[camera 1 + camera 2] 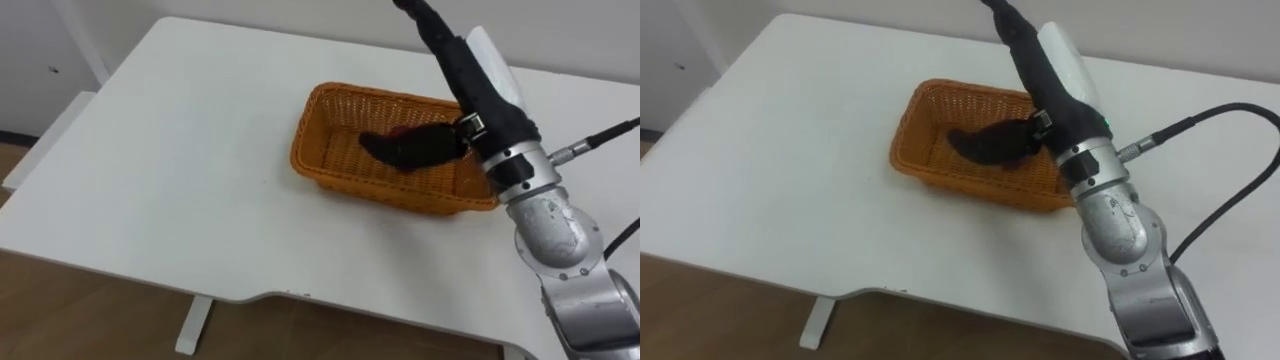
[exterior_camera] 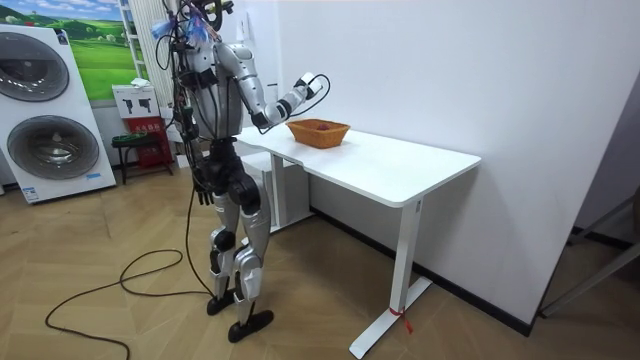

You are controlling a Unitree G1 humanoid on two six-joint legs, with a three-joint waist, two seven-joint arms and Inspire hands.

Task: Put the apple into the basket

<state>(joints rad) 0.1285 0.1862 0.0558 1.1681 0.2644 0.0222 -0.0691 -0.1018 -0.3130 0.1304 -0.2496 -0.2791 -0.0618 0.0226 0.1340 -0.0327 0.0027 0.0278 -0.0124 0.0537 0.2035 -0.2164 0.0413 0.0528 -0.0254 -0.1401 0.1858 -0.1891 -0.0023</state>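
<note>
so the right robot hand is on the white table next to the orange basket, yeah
Not quite: the right robot hand is above the orange basket, not next to it on the white table. The room view shows it above the basket's walls.

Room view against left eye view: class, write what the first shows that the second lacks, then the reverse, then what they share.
Room view: the whole robot standing at the end of the table, its left hand low by its hip, two washing machines behind it. Left eye view: the right hand held over the basket, with something dark red just beyond it, perhaps the apple. Both: the white table, the wooden floor, the orange wicker basket, the right arm reaching to it.
</note>
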